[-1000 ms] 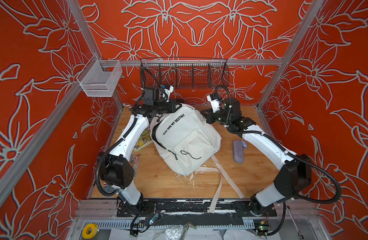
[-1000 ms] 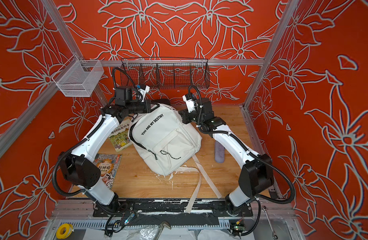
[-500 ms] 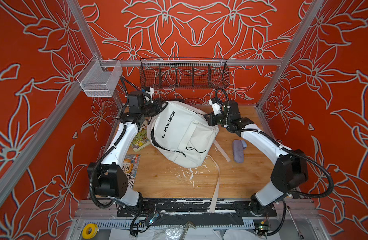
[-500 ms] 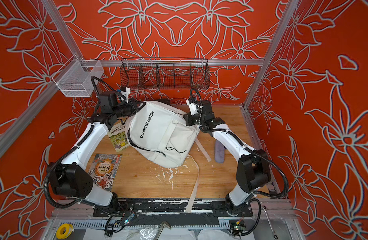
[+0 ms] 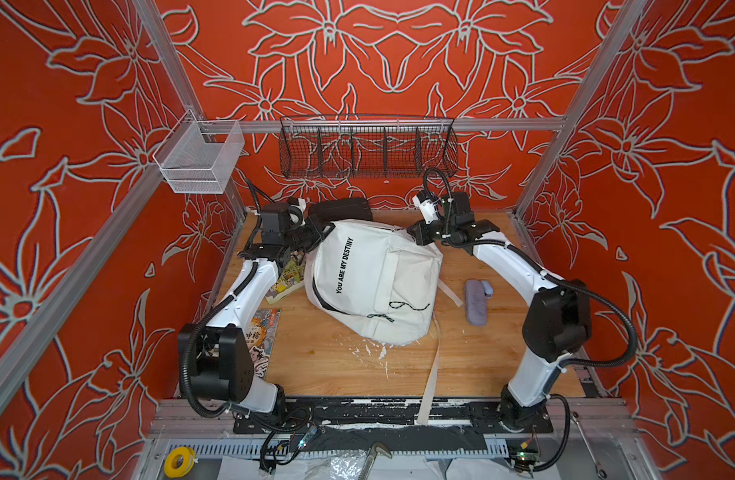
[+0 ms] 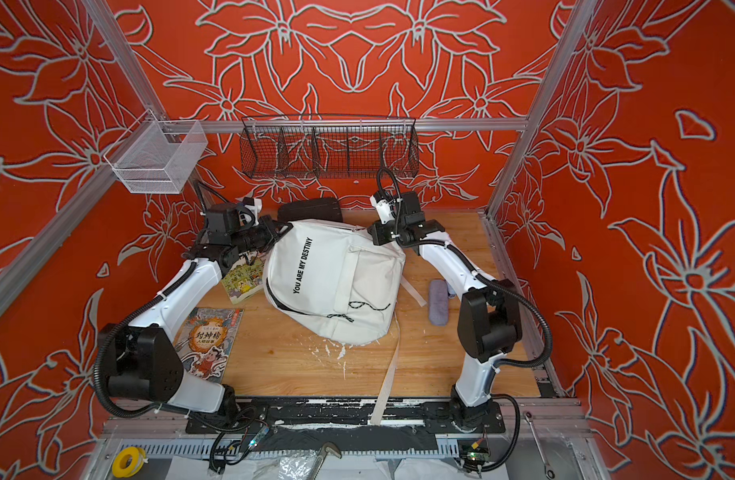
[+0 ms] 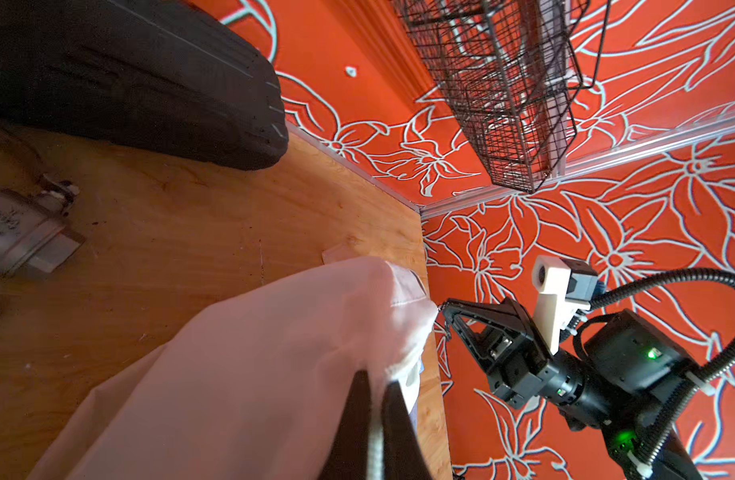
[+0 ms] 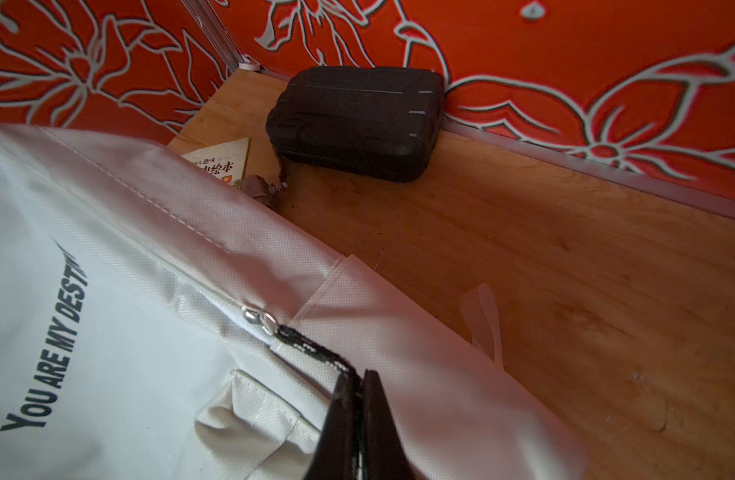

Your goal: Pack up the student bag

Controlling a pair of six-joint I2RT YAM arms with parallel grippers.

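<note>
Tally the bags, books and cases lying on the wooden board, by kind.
Backpack: 1
Books: 2, yellow book and blue book
Cases: 2, black hard case and purple soft case
Total: 5

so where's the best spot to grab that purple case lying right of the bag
Across the middle of the purple case, probably, coming straight down from above. It lies flat, long and slim, so its narrow width is the easy span; avoid the far end, where a small white-and-blue item sits beside it.
</note>
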